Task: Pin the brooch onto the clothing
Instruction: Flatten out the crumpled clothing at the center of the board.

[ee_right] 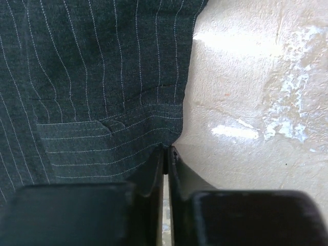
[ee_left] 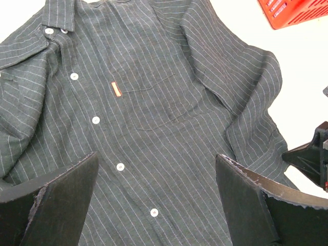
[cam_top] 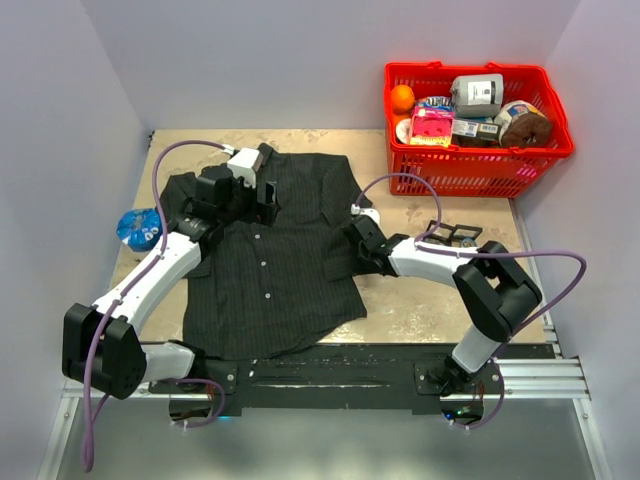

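The clothing (cam_top: 270, 265), a dark pinstriped shirt, lies flat on the table with its collar toward the far side. In the left wrist view I see the clothing (ee_left: 154, 102) from above, with its row of pale buttons and a small red chest tag (ee_left: 116, 89). My left gripper (cam_top: 268, 203) hovers open over the chest, and nothing sits between the wide-apart fingers of the left gripper (ee_left: 156, 200). My right gripper (cam_top: 347, 248) is at the shirt's right sleeve. The right gripper (ee_right: 168, 154) is shut on the sleeve's hem edge (ee_right: 154, 128). The brooch is out of view.
A red basket (cam_top: 475, 165) full of packaged goods stands at the back right, and its corner shows as the red basket (ee_left: 292, 13) in the left wrist view. A blue round packet (cam_top: 140, 228) lies left of the shirt. A small black frame-like object (cam_top: 452, 233) lies right of the sleeve.
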`<action>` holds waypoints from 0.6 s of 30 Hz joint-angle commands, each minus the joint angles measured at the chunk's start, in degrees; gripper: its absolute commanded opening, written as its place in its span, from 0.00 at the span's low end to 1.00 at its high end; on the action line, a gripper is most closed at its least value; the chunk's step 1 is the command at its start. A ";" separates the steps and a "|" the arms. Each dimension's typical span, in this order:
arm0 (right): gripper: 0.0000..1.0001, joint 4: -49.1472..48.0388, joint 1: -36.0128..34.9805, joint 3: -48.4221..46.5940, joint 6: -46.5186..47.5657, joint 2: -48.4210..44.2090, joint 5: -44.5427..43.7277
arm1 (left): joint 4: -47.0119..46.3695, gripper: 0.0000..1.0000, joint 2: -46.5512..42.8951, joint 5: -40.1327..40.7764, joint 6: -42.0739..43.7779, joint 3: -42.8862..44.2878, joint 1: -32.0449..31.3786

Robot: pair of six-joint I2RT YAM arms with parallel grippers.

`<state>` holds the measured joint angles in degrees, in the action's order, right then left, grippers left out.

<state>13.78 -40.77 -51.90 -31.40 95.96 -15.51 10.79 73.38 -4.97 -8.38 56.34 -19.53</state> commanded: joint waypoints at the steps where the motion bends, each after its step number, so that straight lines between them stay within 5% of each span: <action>1: 0.00 3.96 0.17 -1.26 -0.86 0.99 -1.71 | -1.47 0.99 -2.02 0.93 0.38 0.18 0.28; 8: 0.00 6.87 7.10 -4.00 4.32 -3.06 -6.73 | -2.08 0.99 -1.14 -1.26 -0.32 -0.17 0.19; 18: 0.00 8.72 17.21 -10.41 10.04 2.73 -13.49 | -2.09 0.99 -0.96 -1.80 -0.58 -0.17 0.19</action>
<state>21.21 -25.74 -58.63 -24.58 96.31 -23.33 10.76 73.28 -5.80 -8.43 56.34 -19.53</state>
